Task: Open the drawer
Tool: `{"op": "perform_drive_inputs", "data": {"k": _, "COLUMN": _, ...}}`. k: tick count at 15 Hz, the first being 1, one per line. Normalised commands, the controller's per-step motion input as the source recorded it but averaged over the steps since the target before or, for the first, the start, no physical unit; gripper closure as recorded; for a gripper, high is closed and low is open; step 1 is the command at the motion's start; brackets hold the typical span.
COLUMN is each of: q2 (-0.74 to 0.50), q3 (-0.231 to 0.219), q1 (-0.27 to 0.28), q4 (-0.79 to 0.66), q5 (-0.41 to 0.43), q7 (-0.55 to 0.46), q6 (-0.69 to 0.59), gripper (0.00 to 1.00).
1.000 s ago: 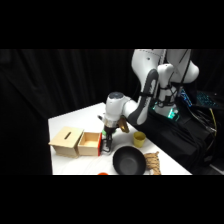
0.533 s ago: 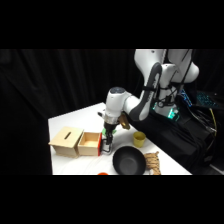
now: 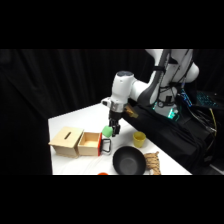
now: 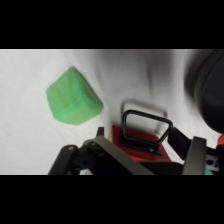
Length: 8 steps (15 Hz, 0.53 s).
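On the white table (image 3: pixel 70 122), a tan wooden box with a slotted top (image 3: pixel 66 141) is seen near the left edge in the side view. The small light-wood drawer with a red-orange front panel and a black loop handle (image 3: pixel 94 144) is drawn out of the box toward the right, so that its pale interior is exposed. The handle (image 4: pixel 145 127) is shown in the wrist view as a rectangular black loop standing out from the red-orange panel.

The white arm's two-finger gripper (image 3: pixel 114 131) is held just above and to the right of the drawer's front, close to the handle but apart from it. In the wrist view the two dark fingers (image 4: pixel 196 155) are seen spread on either side of the handle, parted wider than the loop, with nothing clasped between them.

A green block (image 3: pixel 107 132) lies just beside the drawer's front, at the gripper's left side in the side view. A round black pan (image 3: pixel 129 161) is placed in front of the drawer, to the right. A small yellow cup (image 3: pixel 139 139) stands behind the pan, and a bundle of tan wooden pieces (image 3: pixel 153 163) lies at the pan's right.
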Motion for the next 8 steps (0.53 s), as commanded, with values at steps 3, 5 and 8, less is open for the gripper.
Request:
{"op": "perform_drive_inputs", "data": {"k": 3, "q2": -0.67, "q3": 0.336, "q1": -0.352, "q4": -0.3, "q5": -0.41, "q7": 0.2, "q6": -0.29, "gripper": 0.0}}
{"op": "perform_drive_inputs", "data": {"k": 5, "q2": -0.59, "q3": 0.523, "q1": -0.487, "q4": -0.26, "q5": -0.165, "q7": 0.05, "q6": -0.27, "gripper": 0.0}}
{"op": "perform_drive_inputs", "data": {"k": 8, "q2": -0.46, "q3": 0.509, "q1": -0.42, "q4": -0.2, "q5": 0.148, "q7": -0.2, "q6": -0.22, "gripper": 0.0}}
